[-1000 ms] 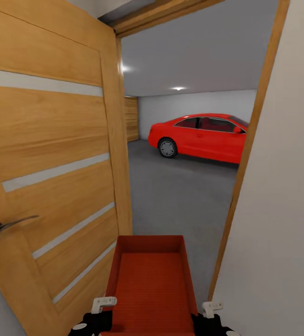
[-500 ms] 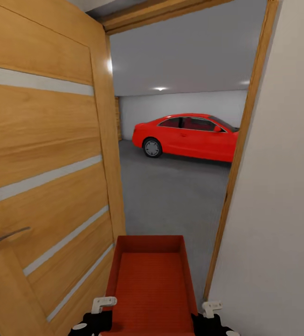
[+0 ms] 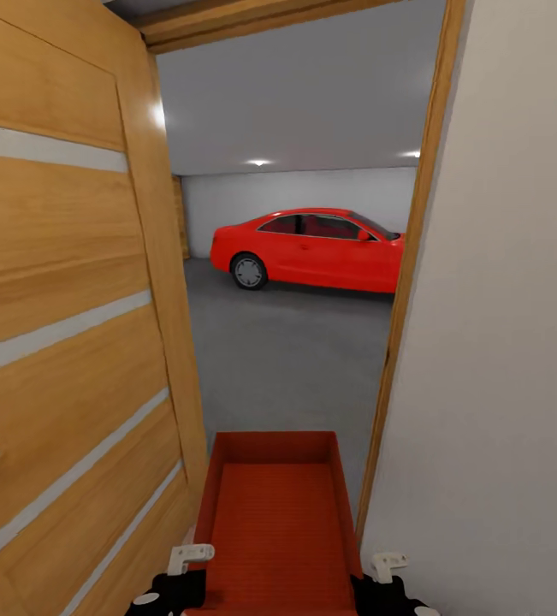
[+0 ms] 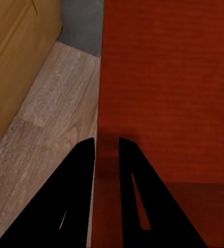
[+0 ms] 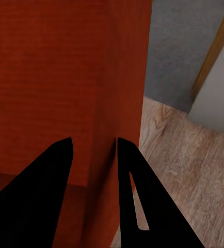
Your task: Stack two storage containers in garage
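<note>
Left gripper (image 4: 107, 150) pinches the bin's (image 3: 278, 522) left wall; right gripper (image 5: 94, 152) pinches its right wall. Both sets of fingers are nearly closed on the walls. The bin is held level, low in front, at the doorway. Open door (image 3: 64, 325) close on the left, door frame (image 3: 402, 291) and wall (image 3: 500, 342) close on the right. Garage floor (image 3: 287, 351) open ahead; car (image 3: 308, 250) at the far side.

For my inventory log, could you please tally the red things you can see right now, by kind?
Storage container, held between the left gripper and right gripper: 1
Red coupe car in the garage: 1
Total: 2
</note>
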You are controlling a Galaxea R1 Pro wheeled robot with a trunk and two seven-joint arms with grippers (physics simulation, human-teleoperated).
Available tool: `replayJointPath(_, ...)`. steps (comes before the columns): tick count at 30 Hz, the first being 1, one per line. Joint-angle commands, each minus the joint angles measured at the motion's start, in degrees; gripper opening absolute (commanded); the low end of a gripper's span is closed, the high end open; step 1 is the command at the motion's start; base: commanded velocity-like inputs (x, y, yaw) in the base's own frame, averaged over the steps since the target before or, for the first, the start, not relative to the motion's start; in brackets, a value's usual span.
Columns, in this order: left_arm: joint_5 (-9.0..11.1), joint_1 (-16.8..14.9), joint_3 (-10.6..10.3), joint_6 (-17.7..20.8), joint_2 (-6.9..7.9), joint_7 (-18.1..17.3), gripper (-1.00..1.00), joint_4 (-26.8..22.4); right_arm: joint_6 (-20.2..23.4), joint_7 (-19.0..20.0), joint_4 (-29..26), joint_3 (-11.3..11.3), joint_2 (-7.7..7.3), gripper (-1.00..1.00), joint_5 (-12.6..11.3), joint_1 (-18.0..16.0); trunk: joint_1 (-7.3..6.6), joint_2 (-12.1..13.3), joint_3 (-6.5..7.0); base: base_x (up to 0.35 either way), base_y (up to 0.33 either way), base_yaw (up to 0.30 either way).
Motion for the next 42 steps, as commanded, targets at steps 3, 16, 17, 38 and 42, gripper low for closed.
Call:
replayJointPath(3, -0.55, -0.04, 0.17, -1.16, 0.51, 0.29, -1.00, -4.30, -0.12, -0.06, 0.21, 0.47, -0.29, -1.00, -0.38, -0.03, 0.04, -0.08, -0.10, 0.209, 0.210, -0.231)
replayJointPath(16, -0.53, -0.05, 0.19, -1.16, 0.52, 0.29, -1.00, -4.30, -0.12, -0.06, 0.21, 0.47, -0.29, -1.00, -0.38, -0.03, 0.04, -0.08, -0.10, 0.190, 0.231, -0.196)
replayJointPath(17, -0.54, -0.07, 0.19, -1.16, 0.52, 0.29, -1.00, -4.30, -0.12, -0.06, 0.21, 0.47, -0.30, -1.00, -0.38, -0.03, 0.04, -0.08, -0.10, 0.167, 0.231, -0.150)
replayJointPath(38, -0.55, -0.04, 0.19, -1.16, 0.52, 0.29, -1.00, -4.30, -0.21, -0.06, 0.21, 0.47, -0.29, -1.00, -0.38, -0.04, 0.04, -0.08, -0.10, 0.019, 0.031, -0.012)
replayJointPath(42, -0.55, -0.02, 0.19, -1.16, 0.52, 0.29, -1.00, -4.30, -0.21, -0.06, 0.21, 0.47, -0.30, -1.00, -0.38, -0.03, 0.04, -0.08, -0.10, 0.119, 0.225, -0.191)
